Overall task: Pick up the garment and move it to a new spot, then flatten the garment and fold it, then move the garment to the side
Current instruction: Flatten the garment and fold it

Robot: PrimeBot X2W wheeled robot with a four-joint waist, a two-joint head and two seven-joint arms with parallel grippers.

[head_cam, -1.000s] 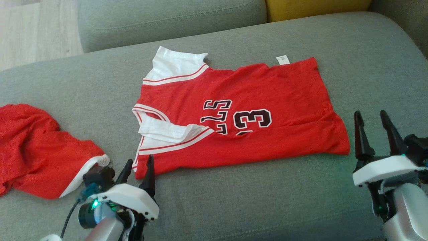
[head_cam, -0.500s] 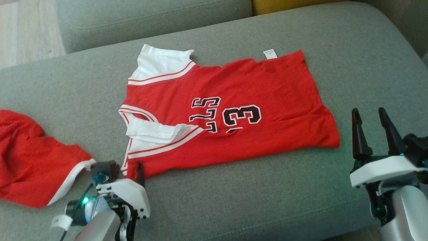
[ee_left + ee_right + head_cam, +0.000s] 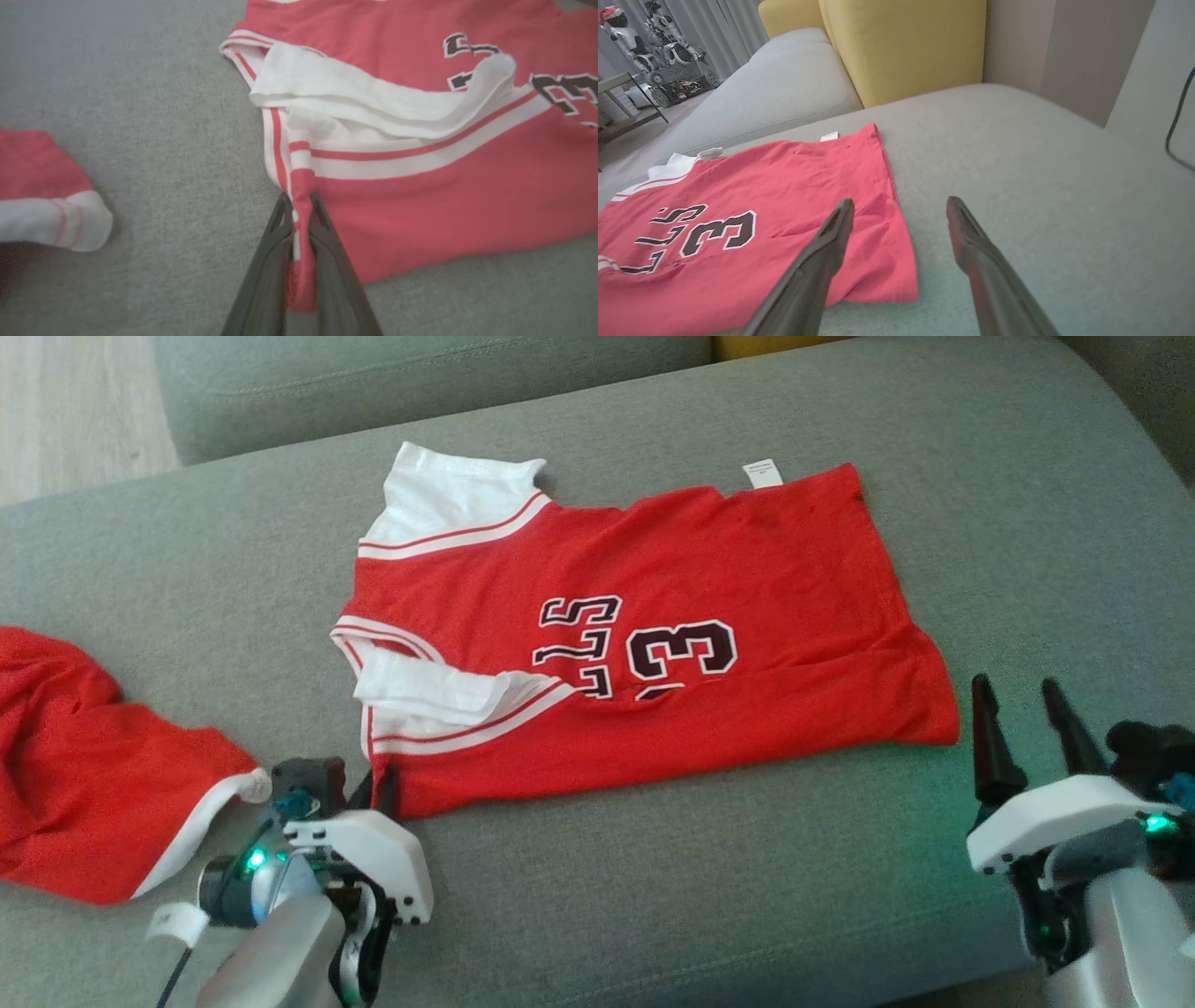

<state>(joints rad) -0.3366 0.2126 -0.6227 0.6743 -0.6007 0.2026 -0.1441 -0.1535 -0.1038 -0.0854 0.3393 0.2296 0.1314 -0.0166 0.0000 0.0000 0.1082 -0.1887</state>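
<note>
We see the grey sofa (image 3: 653,896) seat carrying everything. The red shirt (image 3: 747,560) lies spread on it near the middle. In the head view its long axis runs from 9 o'clock, the white collar end, to 3 o'clock, the hem end. A second red cloth (image 3: 84,775) is bunched well apart, out at 9 o'clock from the shirt.

The left fingers (image 3: 268,261) are closed on the shirt's striped edge at its 7 o'clock corner, and a fold of red cloth is pinched between them. The right fingers (image 3: 988,742) stand spread apart and hold nothing. They hover just off the hem end, and the near hem corner (image 3: 948,733) lies just beside them toward 9 o'clock.

We judge that the lift turns on that corner. The left arm already holds its end of the long axis. The right arm is the nearer one to the hem, so it would need to shift toward 9 o'clock and down before closing.
</note>
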